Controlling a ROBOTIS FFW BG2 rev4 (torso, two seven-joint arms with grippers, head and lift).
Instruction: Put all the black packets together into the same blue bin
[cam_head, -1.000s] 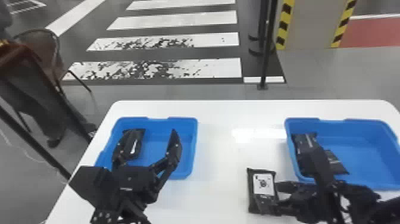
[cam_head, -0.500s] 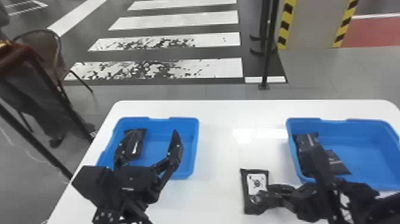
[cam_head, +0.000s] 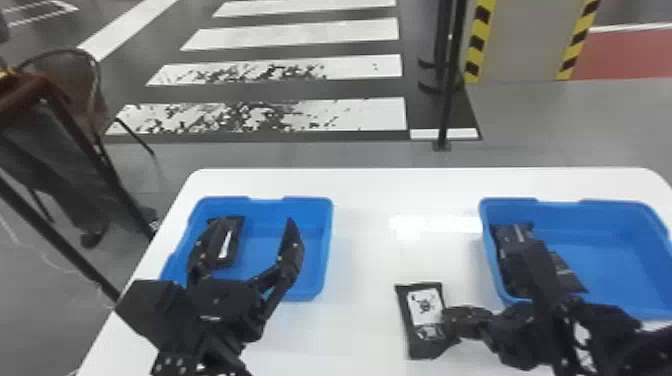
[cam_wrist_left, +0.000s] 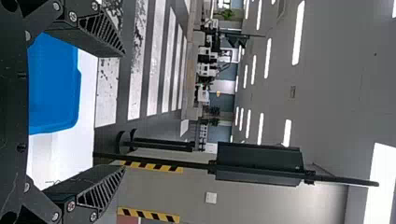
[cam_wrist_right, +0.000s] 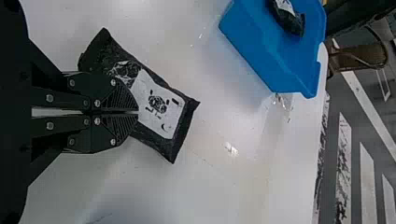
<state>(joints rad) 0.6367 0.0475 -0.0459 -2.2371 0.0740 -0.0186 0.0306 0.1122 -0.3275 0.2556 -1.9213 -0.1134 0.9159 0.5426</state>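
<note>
White-labelled packet (cam_head: 425, 307) sits on the table at the right end effector (cam_head: 449, 322).

White table (cam_head: 370, 250) with rounded far corners; bright glare patch (cam_head: 407, 227) on its top. Beyond it, grey floor (cam_head: 550, 115) and a crosswalk (cam_head: 310, 35), white bars on dark ground, the nearer bars flecked black. Thin black pole (cam_head: 448, 110) stands upright past the table's far edge. Near it, grey panel (cam_head: 525, 40) bordered by yellow-black hazard stripes (cam_head: 477, 45); red floor area (cam_head: 625, 55) to the right. Brown chair (cam_wrist_right: 373, 58) beyond the table's left side. Left wrist view: grey ceiling (cam_wrist_left: 336, 70), long strip lights (cam_wrist_left: 299, 32), green plant (cam_wrist_left: 226, 14) in the distance.
</note>
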